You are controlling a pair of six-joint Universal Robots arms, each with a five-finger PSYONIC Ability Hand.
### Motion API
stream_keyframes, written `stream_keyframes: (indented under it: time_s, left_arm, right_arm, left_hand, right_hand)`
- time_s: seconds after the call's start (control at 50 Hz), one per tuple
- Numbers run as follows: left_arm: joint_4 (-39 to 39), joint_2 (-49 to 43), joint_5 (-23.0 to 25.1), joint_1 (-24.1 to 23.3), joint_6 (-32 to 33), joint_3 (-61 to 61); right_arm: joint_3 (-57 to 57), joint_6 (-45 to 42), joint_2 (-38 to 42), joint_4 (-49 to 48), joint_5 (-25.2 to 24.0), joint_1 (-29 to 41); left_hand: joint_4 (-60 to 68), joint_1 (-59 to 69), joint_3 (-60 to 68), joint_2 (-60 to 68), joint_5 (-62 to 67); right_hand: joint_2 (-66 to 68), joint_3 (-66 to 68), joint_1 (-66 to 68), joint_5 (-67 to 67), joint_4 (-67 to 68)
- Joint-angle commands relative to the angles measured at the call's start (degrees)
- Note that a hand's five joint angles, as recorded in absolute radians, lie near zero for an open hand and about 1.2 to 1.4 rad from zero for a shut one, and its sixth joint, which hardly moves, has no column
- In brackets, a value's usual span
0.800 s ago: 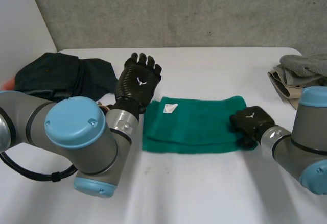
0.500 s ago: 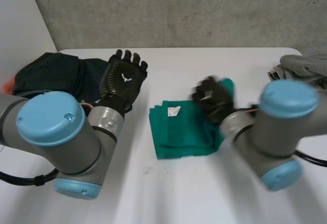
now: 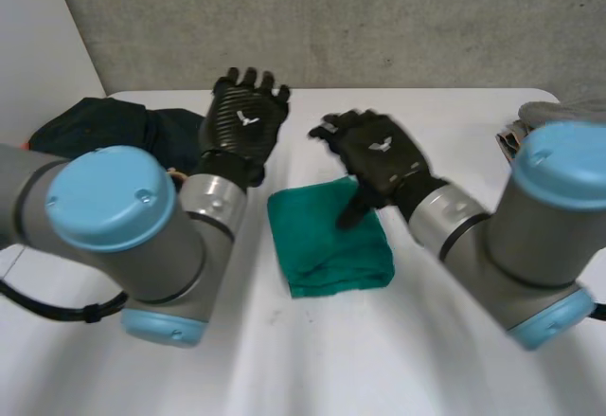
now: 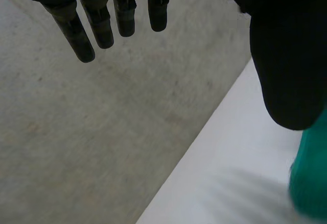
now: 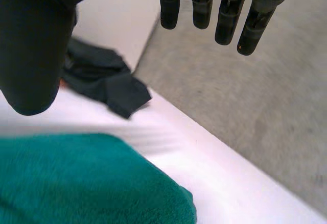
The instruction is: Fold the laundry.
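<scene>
My left hand (image 3: 248, 124) is raised above the white surface (image 3: 379, 359) on the left side, its back turned to the head camera and the fingers pointing up and away toward the grey wall. In my left wrist view the fingers (image 4: 97, 25) are straight and a little apart, the thumb (image 4: 286, 60) stands well away from them, and nothing is between them – this hand is wide open and holds nothing. My right hand (image 3: 379, 155) is lifted near the middle of the surface, just beyond the green towel (image 3: 327, 241), with the fingers spread toward the left hand and the thumb pointing down at the towel's far edge. In the right wrist view its fingers (image 5: 204, 4) are straight too, and the thumb (image 5: 36, 50) hangs above the towel with a strip of bare surface showing under its tip, so this hand is also open and empty; I cannot tell for sure whether the thumb touches the cloth. The towel lies folded into a compact, nearly square packet between my two arms, closer to my right forearm, with its rounded folded edge toward the left hand. Each hand carries a small white emblem on its back – a mark, not letters that I can read. A dark garment (image 3: 95, 132) lies in a heap at the left edge of the surface, beside my left hand, and a grey cloth (image 3: 566, 111) sits at the right edge, behind the blue cap of my right arm (image 3: 549, 236).
</scene>
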Motion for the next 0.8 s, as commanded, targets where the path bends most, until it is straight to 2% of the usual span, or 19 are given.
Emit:
stream_keyframes:
  time_s: [0.02, 0.1, 0.16, 0.26, 0.34, 0.44, 0.56, 0.64, 0.66, 0.72, 0.74, 0.8]
  left_arm:
    - [-9.5, -7.4, -0.6, -4.2, -8.7, 10.0]
    - [-17.3, -12.4, -0.9, -5.0, -11.6, 14.2]
    - [-22.4, -15.5, -3.0, -4.9, -12.7, 15.7]
    - [-24.2, -18.3, -7.4, -4.4, -12.7, 15.6]
    - [-24.3, -19.1, -6.9, -4.2, -12.4, 14.8]
    - [-25.0, -18.9, -6.7, -4.2, -11.9, 14.8]
    - [-24.8, -13.0, -5.2, -3.7, -11.0, 14.8]
    - [-24.5, -6.1, 0.8, -1.3, -11.0, 13.3]
    - [-24.4, -3.6, 4.1, -0.4, -11.0, 12.1]
    - [-24.4, 0.5, 10.0, 0.8, -11.1, 10.5]
    - [-24.4, 2.4, 13.7, 1.5, -11.2, 9.6]
    - [-24.6, 4.9, 20.4, 2.5, -11.3, 8.0]
  right_arm:
    - [-8.0, 3.2, 6.2, 13.5, 1.1, -2.9]
    - [-14.9, 0.4, 12.4, 20.0, 3.5, -2.7]
    - [-18.7, -2.1, 16.8, 22.5, 4.7, -2.6]
    - [-21.8, -5.6, 22.2, 23.4, 4.9, -2.4]
    - [-22.9, -9.1, 25.3, 23.6, 5.0, -2.4]
    - [-22.9, -13.1, 24.8, 23.7, 6.7, -2.2]
    - [-17.5, -14.0, 15.0, 21.8, 6.9, -2.3]
    - [-9.9, -14.3, 9.1, 15.3, 6.7, -2.3]
    - [-6.0, -14.8, 7.3, 12.1, 6.7, -2.0]
    - [0.0, -15.1, 4.9, 6.9, 6.5, -1.2]
    - [3.5, -15.6, 3.5, 3.4, 6.4, -0.4]
    - [8.1, -16.8, 2.9, -1.3, 6.0, 1.1]
  left_hand:
    - [-1.6, -1.2, -2.0, -1.7, -2.7]
    - [-1.6, -1.2, -2.0, -1.7, -2.7]
    - [-1.4, -1.0, -1.8, -1.5, -2.5]
    - [-1.4, -1.0, -1.8, -1.5, -2.5]
    - [-1.4, -1.0, -1.8, -1.5, -2.5]
    - [-1.4, -1.0, -1.8, -1.5, -2.5]
    - [-1.6, -1.2, -2.0, -1.7, -2.7]
    - [-1.6, -1.2, -2.0, -1.7, -2.7]
    - [-1.6, -1.2, -2.0, -1.7, -2.7]
    - [-1.5, -1.2, -2.0, -1.6, -2.6]
    - [-1.5, -1.2, -2.0, -1.6, -2.6]
    - [-1.5, -1.2, -2.0, -1.6, -2.6]
  right_hand:
    - [-2.5, -2.1, -1.5, -3.6, -3.2]
    - [-2.5, -2.1, -1.5, -3.6, -3.2]
    - [-2.5, -2.1, -1.5, -3.6, -3.2]
    - [-2.5, -2.1, -1.5, -3.6, -3.2]
    - [-2.5, -2.1, -1.5, -3.6, -3.2]
    - [-2.5, -2.1, -1.5, -3.6, -3.2]
    - [-2.5, -2.1, -1.5, -3.6, -3.2]
    - [-2.5, -2.1, -1.5, -3.6, -3.2]
    - [-2.5, -2.1, -1.5, -3.6, -3.2]
    - [-2.5, -2.1, -1.5, -3.6, -3.2]
    - [-2.5, -2.1, -1.5, -3.6, -3.2]
    - [-2.5, -2.1, -1.5, -3.6, -3.2]
